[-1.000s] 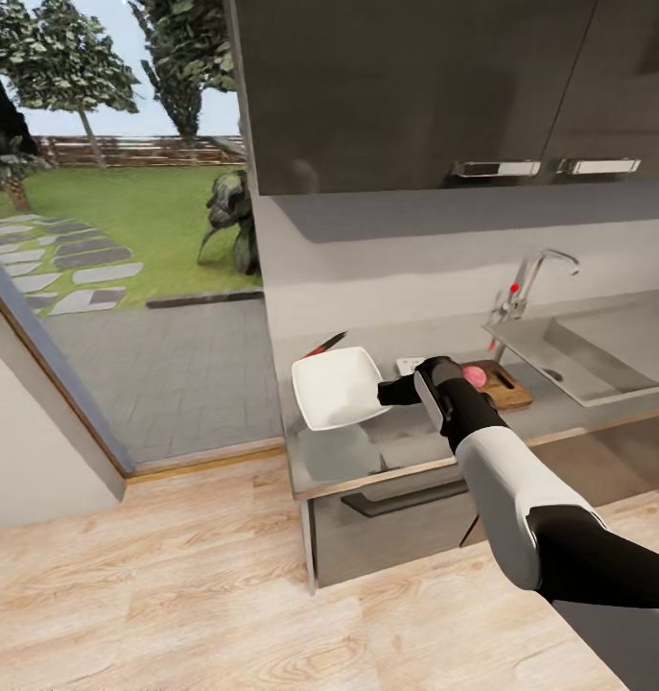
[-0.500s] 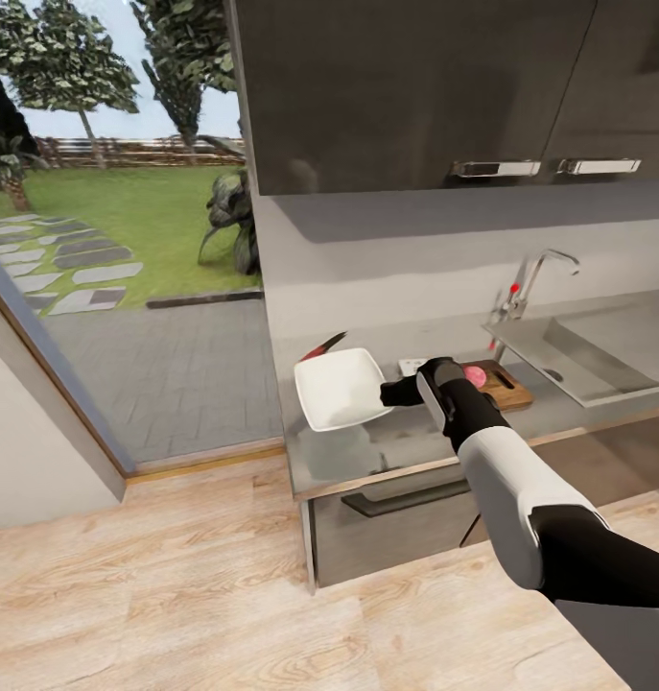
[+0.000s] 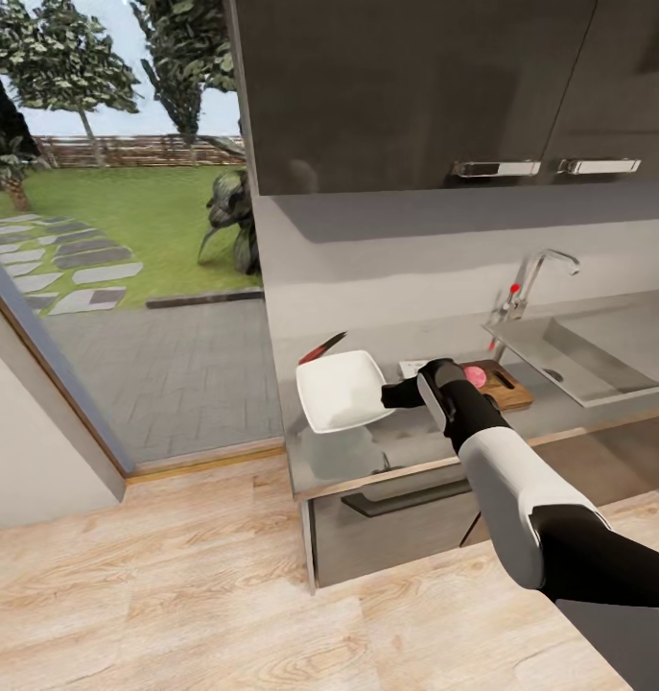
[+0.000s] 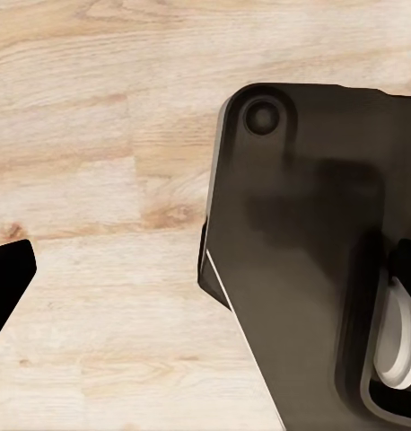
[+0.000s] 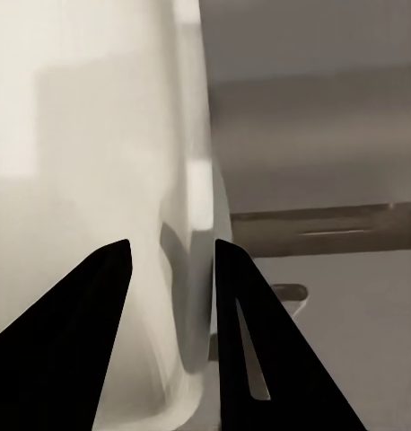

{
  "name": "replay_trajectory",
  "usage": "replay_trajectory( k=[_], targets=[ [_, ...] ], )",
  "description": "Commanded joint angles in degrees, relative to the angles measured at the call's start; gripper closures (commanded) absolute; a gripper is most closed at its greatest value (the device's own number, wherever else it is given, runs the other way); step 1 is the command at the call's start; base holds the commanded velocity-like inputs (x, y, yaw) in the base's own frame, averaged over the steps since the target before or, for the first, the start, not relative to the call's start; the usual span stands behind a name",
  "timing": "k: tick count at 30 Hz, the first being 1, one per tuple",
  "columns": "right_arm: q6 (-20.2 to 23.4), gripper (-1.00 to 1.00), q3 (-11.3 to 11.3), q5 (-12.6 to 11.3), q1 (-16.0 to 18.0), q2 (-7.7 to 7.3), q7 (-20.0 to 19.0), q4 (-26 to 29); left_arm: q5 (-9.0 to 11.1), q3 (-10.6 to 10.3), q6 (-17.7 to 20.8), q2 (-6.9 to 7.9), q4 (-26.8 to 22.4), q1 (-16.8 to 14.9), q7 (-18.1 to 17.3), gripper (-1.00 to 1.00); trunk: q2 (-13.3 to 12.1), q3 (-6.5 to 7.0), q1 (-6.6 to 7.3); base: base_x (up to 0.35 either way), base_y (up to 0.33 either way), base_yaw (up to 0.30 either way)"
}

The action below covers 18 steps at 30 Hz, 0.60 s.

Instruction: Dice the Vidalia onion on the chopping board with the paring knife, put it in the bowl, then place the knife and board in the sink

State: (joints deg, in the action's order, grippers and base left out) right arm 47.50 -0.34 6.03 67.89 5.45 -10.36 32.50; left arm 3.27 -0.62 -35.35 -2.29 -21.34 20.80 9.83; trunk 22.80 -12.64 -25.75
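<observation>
Right claw [image 3: 394,392] pinching rim of bowl [image 3: 341,389], one finger inside, one outside; bowl tilted, lifted off tabletop [image 3: 411,443] near its left end. Vidalia onion [image 3: 474,376] on chopping board [image 3: 497,384], beside sink [image 3: 578,360]. Paring knife [image 3: 322,347] behind bowl, toward tabletop's back edge. Left claw: open, empty. Advice: keep rim seated deep, carry bowl level toward board, set down flat before loosening.
</observation>
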Motion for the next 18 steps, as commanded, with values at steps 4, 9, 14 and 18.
replay_trajectory(
  k=[4,9,14,18],
  targets=[
    [0.2,1.0,0.0,0.5,0.0,0.18,-0.4,0.0,0.3,-0.1,-0.1,0.0,-0.1,0.0,0.0,-1.0,0.1,-0.1,-0.03,0.0,0.0,0.0],
    [0.2,1.0,-0.1,0.5,0.0,0.06,-0.5,-0.5,0.3,-0.1,-0.1,0.0,-0.1,0.0,0.0,-1.0,0.1,-0.1,-0.03,0.0,0.0,0.0],
    [0.2,1.0,-0.2,0.5,0.0,-0.05,-0.5,-1.1,0.3,-0.1,-0.1,0.0,-0.1,0.0,0.0,-1.0,0.1,-0.1,-0.03,0.0,0.0,0.0],
    [0.2,1.0,-0.2,0.5,0.0,-0.06,-0.5,-1.2,0.3,-0.1,-0.1,0.0,-0.1,0.0,0.0,-1.0,0.1,-0.1,-0.03,0.0,-0.075,0.0]
  ],
)
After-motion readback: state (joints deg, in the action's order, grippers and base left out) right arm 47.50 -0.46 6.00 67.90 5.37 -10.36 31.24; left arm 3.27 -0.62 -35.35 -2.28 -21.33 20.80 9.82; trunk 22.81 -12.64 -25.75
